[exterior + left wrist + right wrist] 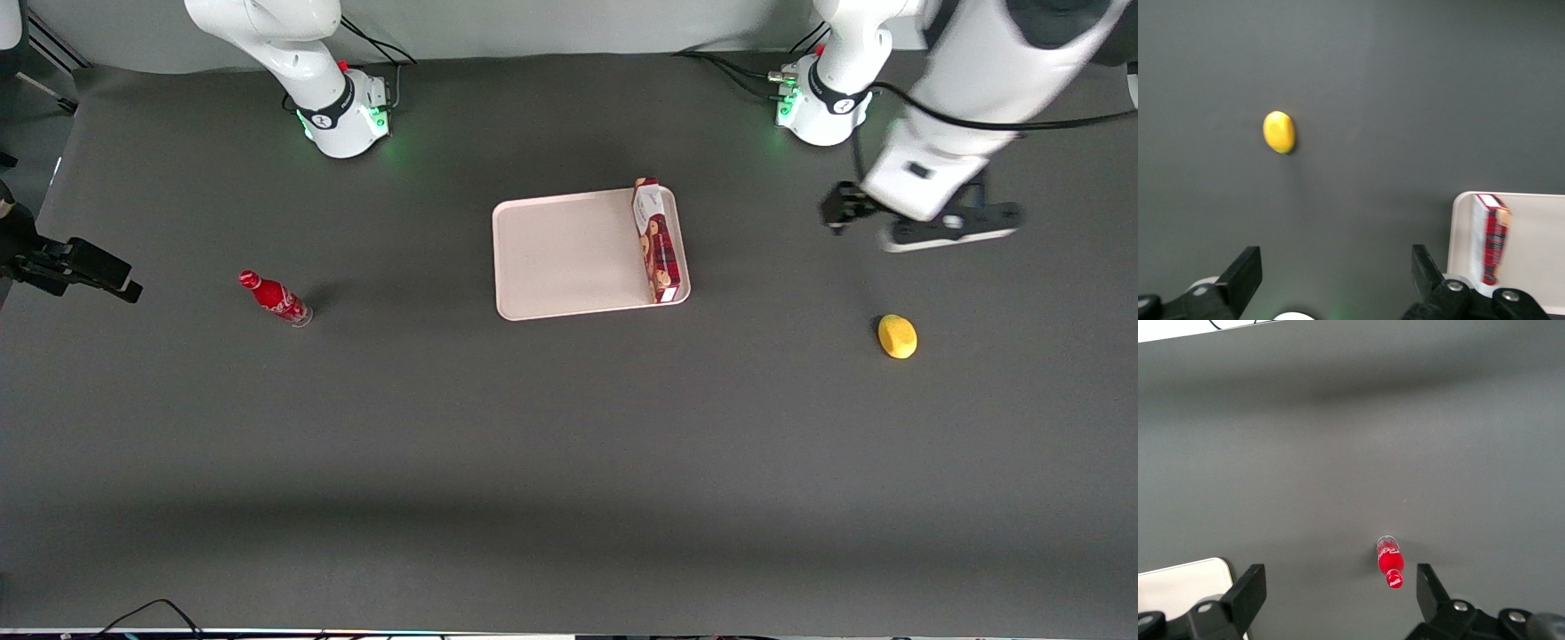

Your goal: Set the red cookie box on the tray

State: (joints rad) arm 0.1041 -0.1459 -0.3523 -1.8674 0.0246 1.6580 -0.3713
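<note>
Hand (1331,280) wide open, empty, well apart from red cookie box (659,241).

Cookie box (659,240) on tray (560,258) edge twd working arm; gripper (840,213) above table nearby.

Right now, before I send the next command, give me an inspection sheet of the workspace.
Surface: dark grey table, flat.
Job's things: red cookie box stands on its long edge in the tray, along the rim at the working arm's end.
Clutter: yellow lemon-like object toward the working arm's end; red soda bottle toward the parked arm's end.
Grippers: left arm's claw open, empty, off the tray, above bare table, farther from the front camera than the yellow object.
Cables: black leads at the arm bases; one cable at the table's near edge.
Surroundings: pale backdrop; dark equipment at the parked arm's end.
</note>
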